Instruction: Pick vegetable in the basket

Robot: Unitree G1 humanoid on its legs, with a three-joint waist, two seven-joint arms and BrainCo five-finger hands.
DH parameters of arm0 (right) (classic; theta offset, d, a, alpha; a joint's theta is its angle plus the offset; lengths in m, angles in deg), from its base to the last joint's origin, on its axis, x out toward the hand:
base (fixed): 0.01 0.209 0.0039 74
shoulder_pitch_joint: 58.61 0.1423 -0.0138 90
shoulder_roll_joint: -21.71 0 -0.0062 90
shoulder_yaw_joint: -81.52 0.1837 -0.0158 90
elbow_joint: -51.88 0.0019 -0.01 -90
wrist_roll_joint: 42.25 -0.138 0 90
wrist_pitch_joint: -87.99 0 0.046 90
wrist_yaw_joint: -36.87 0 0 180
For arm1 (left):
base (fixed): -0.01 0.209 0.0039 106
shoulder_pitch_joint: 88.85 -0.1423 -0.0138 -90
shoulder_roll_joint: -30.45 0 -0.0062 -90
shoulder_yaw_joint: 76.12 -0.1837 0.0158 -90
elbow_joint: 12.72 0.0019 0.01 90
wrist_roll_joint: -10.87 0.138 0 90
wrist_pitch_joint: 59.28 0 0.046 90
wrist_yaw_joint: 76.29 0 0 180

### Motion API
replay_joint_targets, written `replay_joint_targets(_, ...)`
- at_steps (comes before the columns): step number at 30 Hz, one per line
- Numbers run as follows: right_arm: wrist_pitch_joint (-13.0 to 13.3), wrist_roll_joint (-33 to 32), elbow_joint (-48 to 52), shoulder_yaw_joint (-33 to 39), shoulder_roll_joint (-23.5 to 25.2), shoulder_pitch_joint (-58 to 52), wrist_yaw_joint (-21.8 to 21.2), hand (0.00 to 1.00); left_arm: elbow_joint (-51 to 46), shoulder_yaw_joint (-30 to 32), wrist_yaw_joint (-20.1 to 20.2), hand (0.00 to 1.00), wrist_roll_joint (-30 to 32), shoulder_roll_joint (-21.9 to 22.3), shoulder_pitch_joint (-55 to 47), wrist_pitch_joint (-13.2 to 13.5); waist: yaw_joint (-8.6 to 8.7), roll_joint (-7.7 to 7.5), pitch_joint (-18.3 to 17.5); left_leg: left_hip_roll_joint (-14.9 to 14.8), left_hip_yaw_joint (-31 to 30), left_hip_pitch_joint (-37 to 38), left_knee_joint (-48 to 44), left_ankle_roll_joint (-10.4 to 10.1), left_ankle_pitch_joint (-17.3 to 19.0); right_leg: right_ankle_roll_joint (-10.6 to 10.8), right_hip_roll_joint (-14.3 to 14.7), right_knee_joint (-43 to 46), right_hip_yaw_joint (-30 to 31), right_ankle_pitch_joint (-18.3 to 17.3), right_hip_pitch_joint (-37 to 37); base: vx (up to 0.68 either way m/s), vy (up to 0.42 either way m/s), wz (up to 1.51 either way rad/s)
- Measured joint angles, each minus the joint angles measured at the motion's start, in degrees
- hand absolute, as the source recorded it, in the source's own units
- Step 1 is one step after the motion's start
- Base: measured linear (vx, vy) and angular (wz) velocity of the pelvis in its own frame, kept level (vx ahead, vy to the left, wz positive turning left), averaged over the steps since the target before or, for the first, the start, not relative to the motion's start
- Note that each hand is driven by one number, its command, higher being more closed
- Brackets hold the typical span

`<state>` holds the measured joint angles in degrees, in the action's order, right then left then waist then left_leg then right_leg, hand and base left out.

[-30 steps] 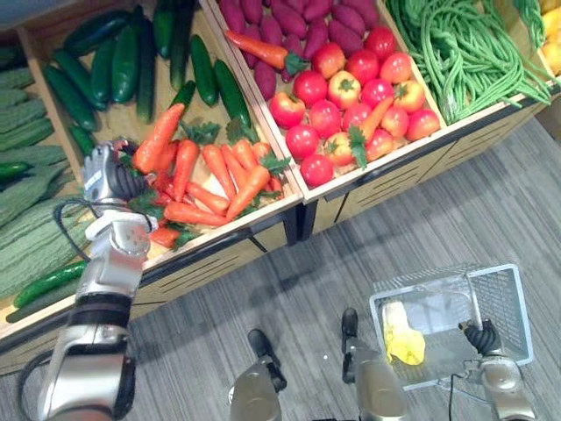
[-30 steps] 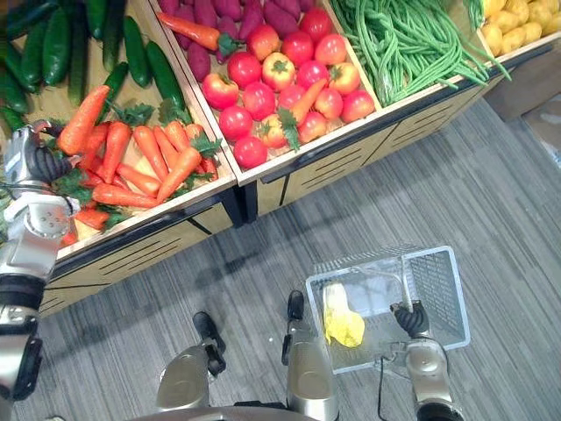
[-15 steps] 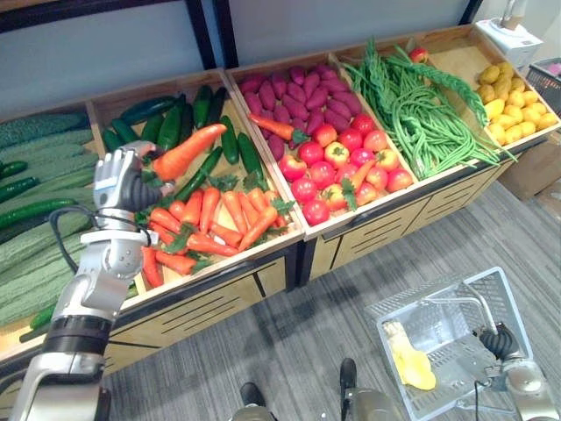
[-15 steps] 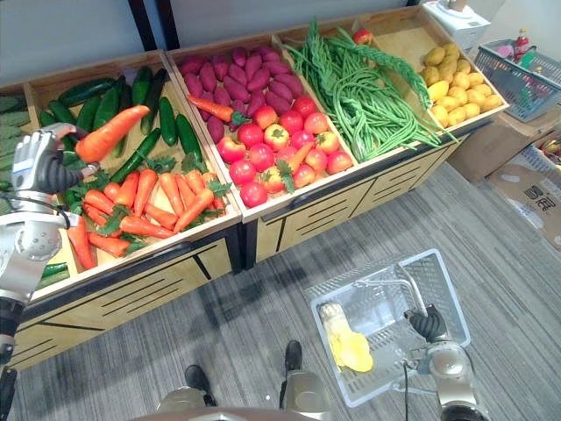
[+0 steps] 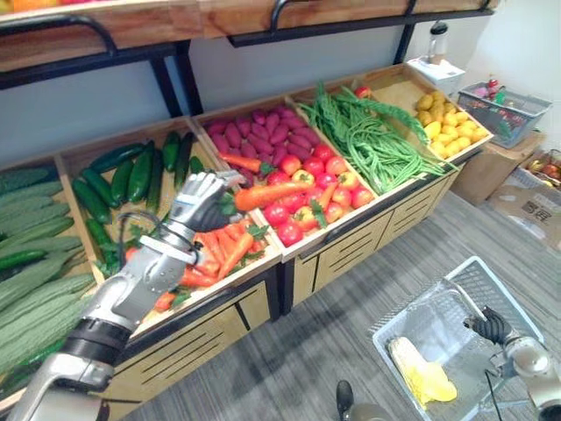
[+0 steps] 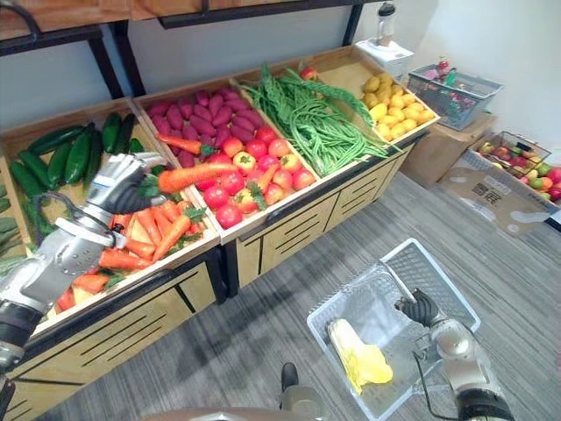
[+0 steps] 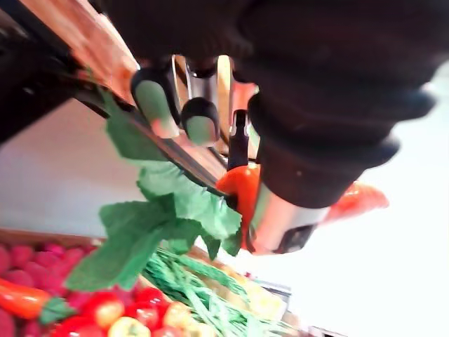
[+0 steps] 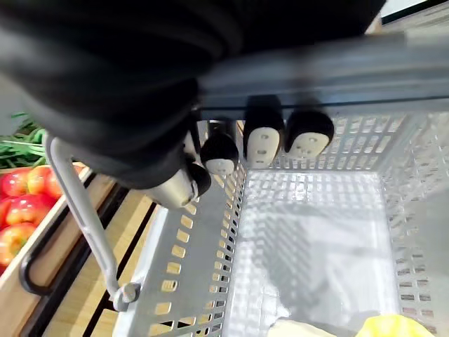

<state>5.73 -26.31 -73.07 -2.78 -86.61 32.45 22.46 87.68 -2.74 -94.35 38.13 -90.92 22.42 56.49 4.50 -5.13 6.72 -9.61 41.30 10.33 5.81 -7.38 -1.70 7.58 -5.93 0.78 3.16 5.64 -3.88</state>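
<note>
Clenches the left hand [image 5: 200,203] round the leafy end of a carrot [image 5: 276,193], held level above the heaped carrots [image 5: 223,253] of the wooden stand, tip out over the tomatoes [image 5: 289,233]. Curls the right hand [image 5: 489,326] round the handle of a pale grey plastic basket [image 6: 377,307] low over the grey floor, well apart from the carrot. Carries one yellow item [image 5: 421,384] on the basket's bottom. Behind, green beans [image 5: 377,149], cucumbers [image 5: 131,175], purple roots [image 5: 250,139].

orange carrot [image 5: 273,193] with a leafy green top, held about level in the left hand [image 5: 202,203], up above the wooden stand [image 5: 351,254]. pale mesh basket [image 5: 423,294] hangs tilted off the right hand [image 5: 491,326], yellow veg [image 5: 421,379] lying inside.
</note>
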Motion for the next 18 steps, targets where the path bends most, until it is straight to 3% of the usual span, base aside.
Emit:
replay_joint_targets(11,-1.3,2.1,7.8,-5.0,-1.3,2.5,-8.8,1.0,-4.0,-16.6,5.9,1.0,-2.4,5.4,6.2,2.2,0.18,-0.14,-3.2,-1.2,5.8,2.8,-0.9,-1.7,0.4,-0.4,1.0,0.3,0.1,-0.9,-0.8,-0.02,-0.007,-0.23)
replay_joint_targets(15,-1.5,3.1,9.2,-7.4,-2.2,4.3,-12.2,1.0,-5.0,-23.0,8.0,1.0,-4.0,8.8,9.1,2.6,0.43,-0.39,-3.6,-3.7,7.7,2.8,-7.6,-2.3,4.2,-1.1,1.1,1.5,-0.1,-1.3,-0.8,0.03,0.013,-0.31)
replay_joint_targets(18,-1.2,4.6,10.1,-10.9,-3.5,7.9,-15.1,1.0,-5.1,-27.4,9.8,1.0,-6.1,11.9,12.1,2.8,1.76,-0.25,-3.7,-6.9,9.2,2.6,-14.5,-3.0,8.5,-1.5,2.1,3.0,0.0,-1.5,-1.1,0.04,0.005,-0.31)
